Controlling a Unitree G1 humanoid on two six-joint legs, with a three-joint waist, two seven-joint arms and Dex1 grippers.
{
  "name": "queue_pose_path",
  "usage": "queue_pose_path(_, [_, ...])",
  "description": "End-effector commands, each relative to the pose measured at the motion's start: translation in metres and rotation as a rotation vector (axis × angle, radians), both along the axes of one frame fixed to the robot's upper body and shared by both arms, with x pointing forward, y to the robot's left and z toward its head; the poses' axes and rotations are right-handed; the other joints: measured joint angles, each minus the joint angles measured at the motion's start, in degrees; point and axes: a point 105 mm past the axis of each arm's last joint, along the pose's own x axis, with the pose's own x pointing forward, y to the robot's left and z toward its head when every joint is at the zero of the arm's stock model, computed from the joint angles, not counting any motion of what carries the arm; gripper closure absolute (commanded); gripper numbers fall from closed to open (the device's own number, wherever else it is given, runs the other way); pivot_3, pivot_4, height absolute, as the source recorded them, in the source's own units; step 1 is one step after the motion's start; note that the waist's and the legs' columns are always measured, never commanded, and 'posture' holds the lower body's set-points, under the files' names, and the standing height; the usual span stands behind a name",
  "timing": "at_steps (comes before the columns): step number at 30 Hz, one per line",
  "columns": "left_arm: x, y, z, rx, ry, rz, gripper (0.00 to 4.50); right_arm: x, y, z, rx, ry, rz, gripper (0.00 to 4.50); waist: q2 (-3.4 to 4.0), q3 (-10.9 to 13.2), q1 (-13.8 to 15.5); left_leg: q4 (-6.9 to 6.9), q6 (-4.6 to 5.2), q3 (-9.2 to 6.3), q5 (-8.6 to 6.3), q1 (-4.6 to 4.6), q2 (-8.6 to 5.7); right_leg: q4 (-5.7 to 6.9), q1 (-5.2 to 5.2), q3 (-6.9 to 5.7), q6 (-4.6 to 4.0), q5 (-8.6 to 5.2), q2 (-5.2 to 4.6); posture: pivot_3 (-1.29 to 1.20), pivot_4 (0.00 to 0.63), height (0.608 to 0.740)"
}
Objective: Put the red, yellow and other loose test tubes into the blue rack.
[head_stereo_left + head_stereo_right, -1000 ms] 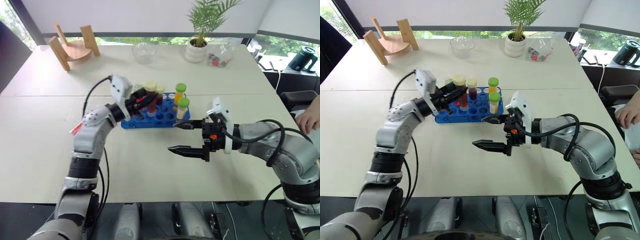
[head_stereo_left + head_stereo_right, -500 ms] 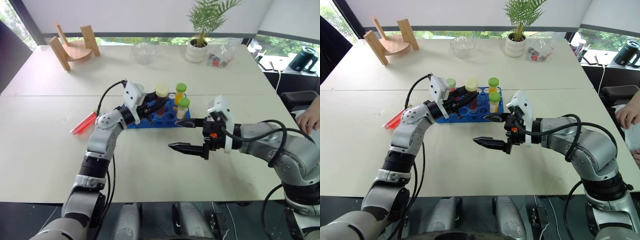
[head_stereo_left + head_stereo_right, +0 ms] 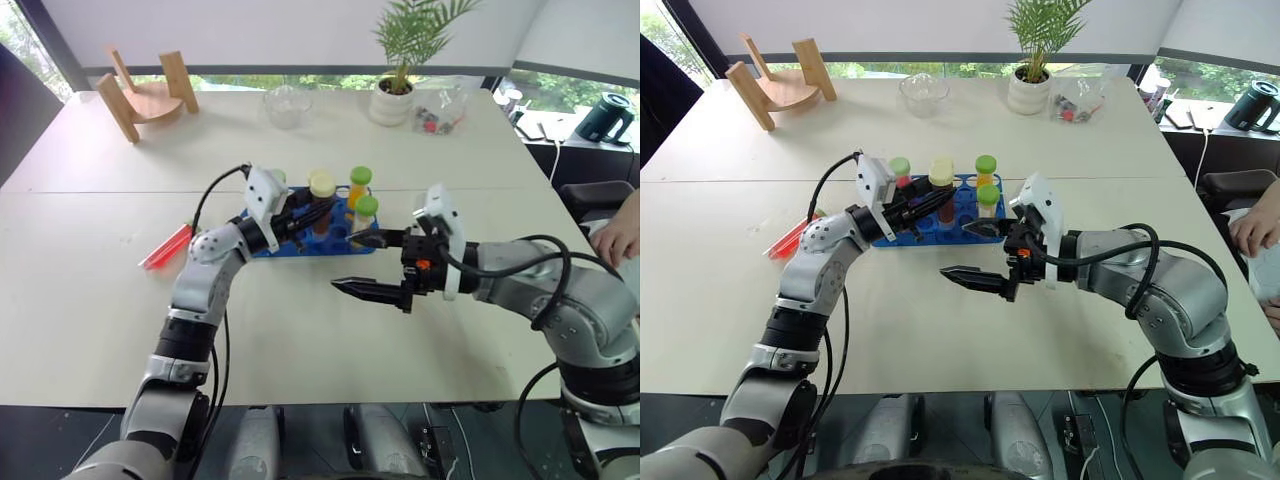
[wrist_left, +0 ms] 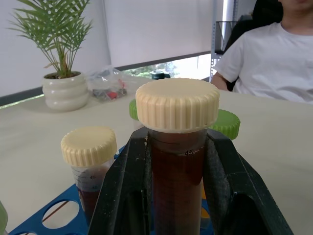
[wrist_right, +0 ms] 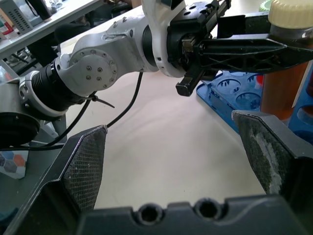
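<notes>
Desk [image 3: 90, 300]: pale cream top carrying everything below.
Wooden stand [image 3: 148, 92]: far left corner of the desk, well apart from the rack.
Red tube [image 3: 166, 246]: lies flat on the desk to the left of the left arm, apart from the blue rack; its cap cannot be made out.
Left pincer [image 3: 930, 203]: reaches in from the left over the blue rack, its two black fingers [image 4: 122, 196] clamped on the cream-capped tube just under the cap.
Cream-capped tube [image 4: 177, 161]: dark brownish-red liquid, held upright over the rack; whether its foot sits in a hole cannot be told.
Blue rack [image 3: 300, 244]: middle of the desk, rows of round holes, several of the near ones empty.
Second cream-capped tube [image 4: 91, 164]: dark liquid, standing in the rack just beside the held one.
Green-capped tubes: one with orange liquid [image 3: 359, 185] at the rack's back, one with yellow liquid [image 3: 365, 214] nearer the right end, both upright in holes; a further green cap [image 3: 900, 167] shows behind the left wrist.
Glass bowl [image 3: 288, 104]: far side of the desk, behind the rack.
Right pincer [image 3: 362, 264]: level with the rack's right end and just beside it, pointing left, fingers [image 5: 86, 161] spread wide apart with nothing between them.
Potted plant [image 3: 398, 60]: far edge, right of the bowl.
Person's hand [image 3: 620, 232]: at the right border, away from the rack.
</notes>
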Motion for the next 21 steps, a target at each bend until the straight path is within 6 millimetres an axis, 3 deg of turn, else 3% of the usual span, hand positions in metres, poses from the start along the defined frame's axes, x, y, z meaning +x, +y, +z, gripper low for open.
queue_pose_path(1, [0.004,0.003,-0.008,0.03,0.002,0.042,3.65,0.0,0.003,0.009,0.023,-0.037,0.008,0.0,0.0,0.0,0.0,0.0,0.0,0.0,0.0,0.0,0.0,0.0,0.0,0.0,0.0,0.0,0.0,0.0,0.15,0.74])
queue_pose_path(13, [0.01,0.002,-0.011,0.034,0.024,0.043,3.65,0.0,0.004,0.003,0.032,-0.035,0.006,0.0,0.0,0.0,-0.2,-0.08,0.01,0.0,0.0,-0.02,0.01,-0.02,-0.06,0.0,-0.01,-0.01,0.02,0.0,0.15,0.74])
queue_pose_path(17, [0.008,0.004,-0.007,0.018,0.034,0.036,1.67,0.0,0.005,0.002,0.03,-0.032,0.008,0.0,0.0,0.0,-0.1,-0.08,0.01,0.0,0.0,-0.02,0.01,-0.03,-0.06,0.0,-0.01,-0.01,0.02,0.0,0.15,0.74])
queue_pose_path(20, [0.005,0.017,0.002,0.079,0.033,0.069,0.19,-0.001,0.005,-0.001,0.021,-0.028,0.011,0.0,0.0,0.0,-0.2,-0.1,0.01,0.0,0.0,-0.03,0.01,-0.07,-0.06,-0.01,-0.01,-0.01,0.02,0.0,0.15,0.74])
queue_pose_path(21, [0.003,0.024,0.006,0.116,0.035,0.086,0.19,-0.002,0.005,-0.001,0.018,-0.026,0.012,0.0,0.0,0.0,-0.3,-0.12,0.01,0.0,0.0,-0.03,0.01,-0.08,-0.07,0.0,-0.01,-0.01,0.02,0.0,0.15,0.74])
